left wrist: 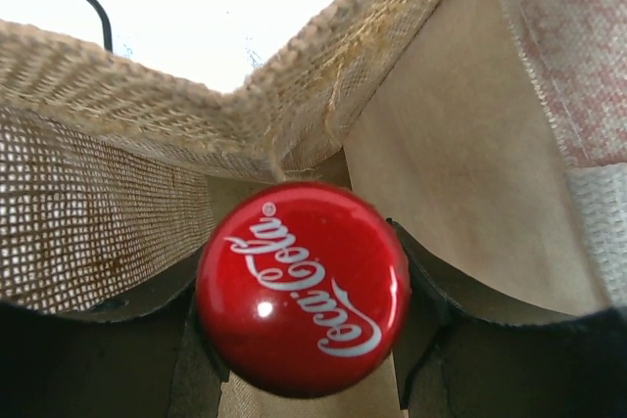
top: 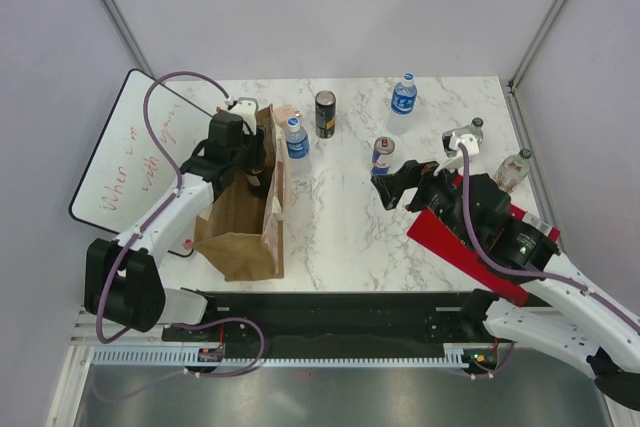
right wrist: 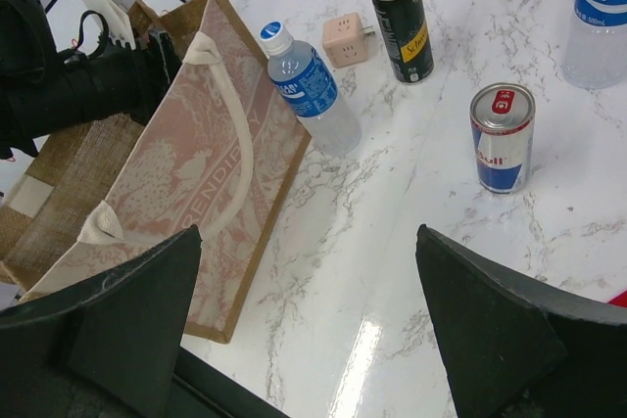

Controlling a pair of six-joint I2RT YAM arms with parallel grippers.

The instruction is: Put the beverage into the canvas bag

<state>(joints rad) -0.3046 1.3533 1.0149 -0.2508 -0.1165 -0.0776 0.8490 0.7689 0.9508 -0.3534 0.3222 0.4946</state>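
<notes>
The tan-brown canvas bag [top: 245, 222] stands upright at the left of the table; its pink printed side and white handle show in the right wrist view [right wrist: 186, 193]. My left gripper [top: 243, 152] is down in the bag's open top. In the left wrist view it [left wrist: 304, 340] is shut on a bottle with a red Coca-Cola cap [left wrist: 304, 286], with the bag's burlap walls [left wrist: 98, 212] around it. The bottle's body is hidden under the cap. My right gripper [top: 393, 185] is open and empty above the marble [right wrist: 309, 271], to the right of the bag.
A blue-label water bottle [top: 296, 137] stands against the bag's far right corner, by a pink plug adapter [right wrist: 348, 39]. A black can and another water bottle [top: 403, 94] stand further back, a Red Bull can to the right of the first bottle. Two bottles [top: 515, 167] stand right. A whiteboard [top: 120, 162] lies left.
</notes>
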